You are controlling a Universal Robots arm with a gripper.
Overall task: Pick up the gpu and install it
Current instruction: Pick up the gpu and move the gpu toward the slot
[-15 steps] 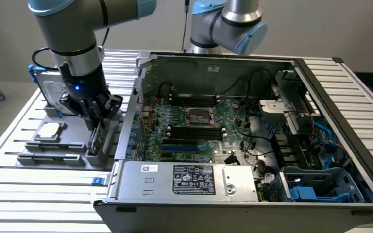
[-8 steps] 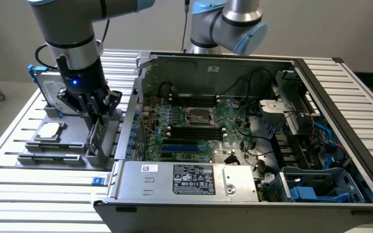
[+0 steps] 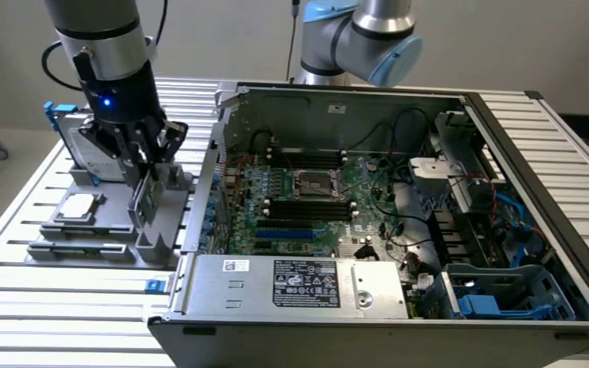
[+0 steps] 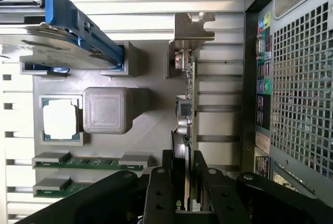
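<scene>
From the exterior view, my pincer (image 3: 143, 165) is closed on the top edge of the gpu (image 3: 143, 203), a thin dark circuit card. The card hangs on edge above the grey plastic holder (image 3: 110, 230), at the holder's edge nearest the open black computer case (image 3: 540, 153). The holder sits on the slatted metal worktop (image 3: 59, 299), towards the exterior view's left edge. It carries a small square silver chip (image 3: 77, 205) and a silver hard drive in a blue frame (image 3: 90, 157).

From my wrist, my black pincer (image 4: 183, 174) has one finger (image 4: 166, 182) on each face of the gpu (image 4: 185, 104). The card's silver bracket (image 4: 193, 29) is at the far end. The card lies between the case's perforated wall (image 4: 302, 78) and the holder's grey block (image 4: 104, 109). The chip (image 4: 60, 119) is beside that block, with two green memory sticks (image 4: 86, 161) near it.
</scene>
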